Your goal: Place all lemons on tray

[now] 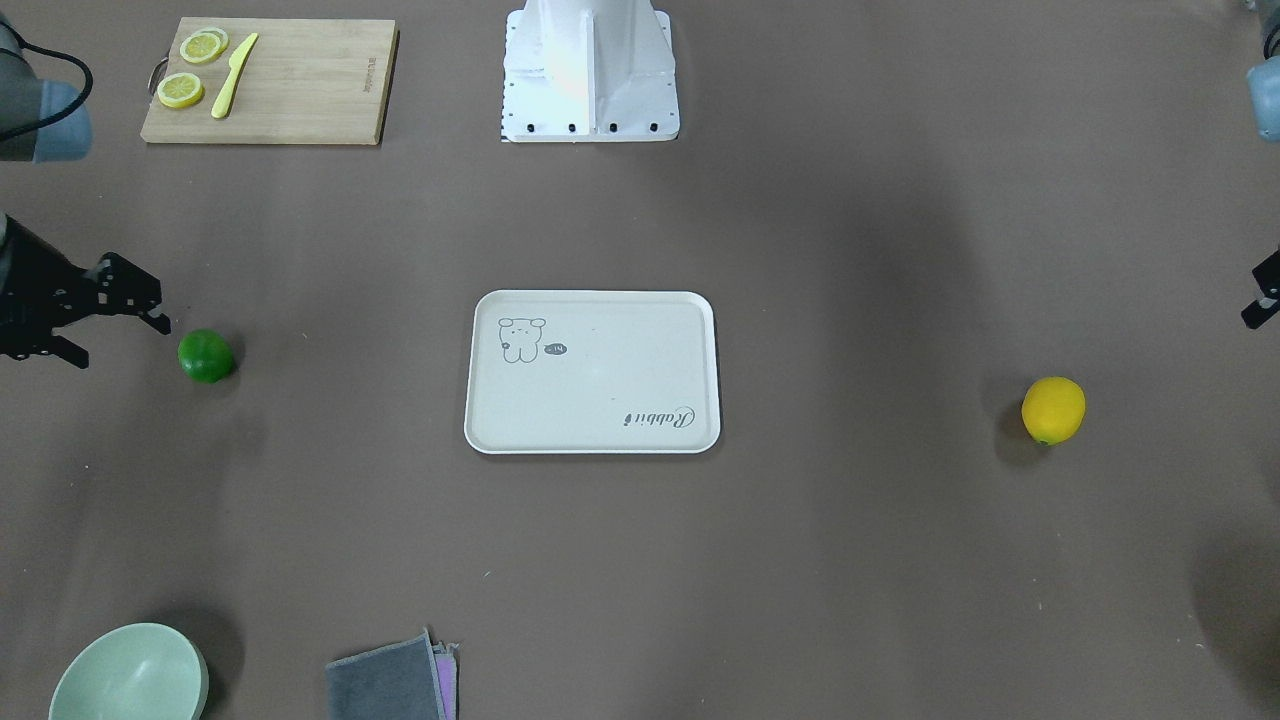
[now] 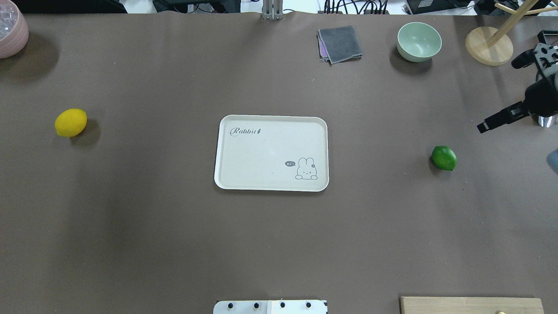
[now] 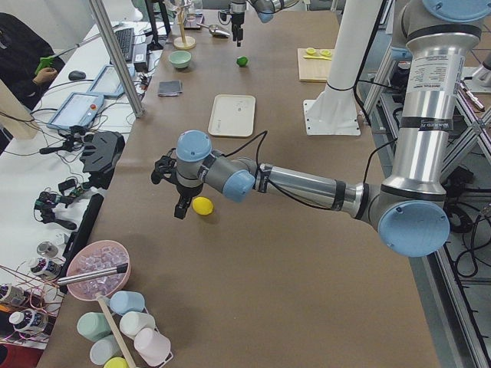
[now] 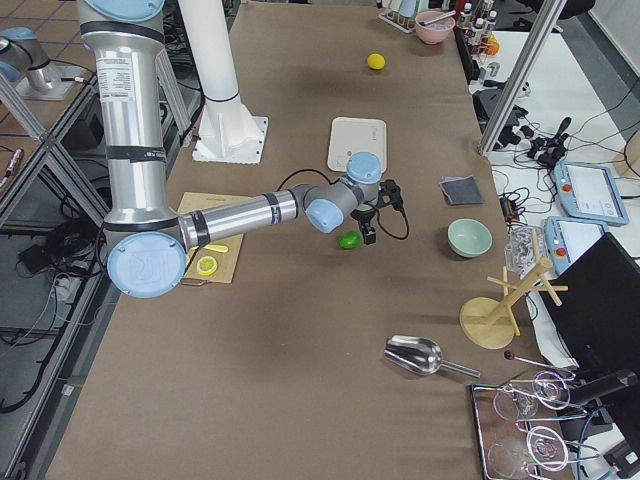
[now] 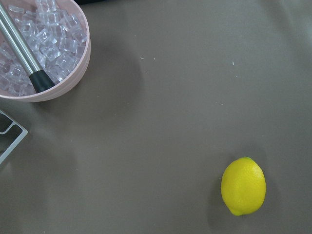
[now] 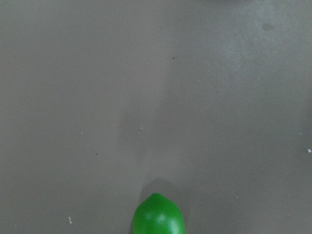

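The cream tray [image 1: 600,385] lies mid-table with nothing on it; it also shows in the overhead view [image 2: 270,146]. The yellow lemon [image 1: 1053,410] [image 2: 70,122] lies on the table far to the robot's left of it, low right in the left wrist view [image 5: 243,186]. The green lemon [image 1: 206,356] [image 2: 444,158] lies far to the robot's right, at the bottom edge of the right wrist view [image 6: 158,215]. My right gripper [image 1: 120,342] [image 2: 499,96] hangs open and empty just outboard of the green lemon. My left gripper [image 1: 1262,300] [image 3: 169,193] hovers beside the yellow lemon, cut off at the frame edge; it is open.
A wooden cutting board [image 1: 300,90] with lemon slices and a yellow knife sits near the robot base [image 1: 590,75]. A green bowl [image 2: 419,41], a grey cloth [image 2: 340,43] and a wooden stand [image 2: 488,46] line the far edge. A pink bowl of ice [image 5: 73,73] holds a muddler.
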`<state>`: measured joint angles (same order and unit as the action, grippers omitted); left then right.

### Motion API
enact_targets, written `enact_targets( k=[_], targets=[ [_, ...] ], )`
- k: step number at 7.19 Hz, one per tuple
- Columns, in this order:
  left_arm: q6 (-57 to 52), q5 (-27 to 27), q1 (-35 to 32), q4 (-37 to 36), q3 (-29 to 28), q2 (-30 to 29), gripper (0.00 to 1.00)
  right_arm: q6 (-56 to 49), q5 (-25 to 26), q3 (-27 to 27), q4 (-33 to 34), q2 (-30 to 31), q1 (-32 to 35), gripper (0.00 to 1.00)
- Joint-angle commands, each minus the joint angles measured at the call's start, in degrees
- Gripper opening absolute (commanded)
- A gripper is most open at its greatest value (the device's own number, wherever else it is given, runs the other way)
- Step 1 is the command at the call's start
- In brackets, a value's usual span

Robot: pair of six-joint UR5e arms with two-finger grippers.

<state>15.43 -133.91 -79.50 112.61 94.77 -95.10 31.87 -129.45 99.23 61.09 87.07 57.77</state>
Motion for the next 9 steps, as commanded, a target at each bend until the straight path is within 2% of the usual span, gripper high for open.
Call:
enact_targets(
  k=[1, 2, 6, 7, 8, 9],
  targets=[
    [1.62, 0.06, 3.90, 8.12, -4.83, -1.57, 0.98, 3.55, 2.53, -1.32, -1.85, -0.06, -3.01, 1.00],
    [1.71, 0.06, 5.48, 11.54, -6.51, -2.01, 0.98, 3.64, 3.67, -1.58, -1.85, -0.06, -4.06, 1.00],
    [1.27, -0.29, 6.46, 11.67, -7.75, -3.42, 0.97, 3.55, 4.21, -4.74, -1.85, -1.02, -8.27, 1.00],
    [0.92, -0.56, 6.46, 11.84, -7.76, -3.33, 0.97, 3.64, 3.69, -4.57, -1.85, -1.20, -8.28, 0.54],
    [0.92, -0.56, 6.46, 11.93, -7.93, -3.42, 0.97, 3.20, 3.86, -4.83, -1.76, -1.20, -8.28, 0.01],
    [0.83, -0.47, 6.46, 11.93, -8.02, -3.42, 0.97, 3.72, 3.60, -4.14, -1.41, -1.46, -8.20, 0.00]
  ],
)
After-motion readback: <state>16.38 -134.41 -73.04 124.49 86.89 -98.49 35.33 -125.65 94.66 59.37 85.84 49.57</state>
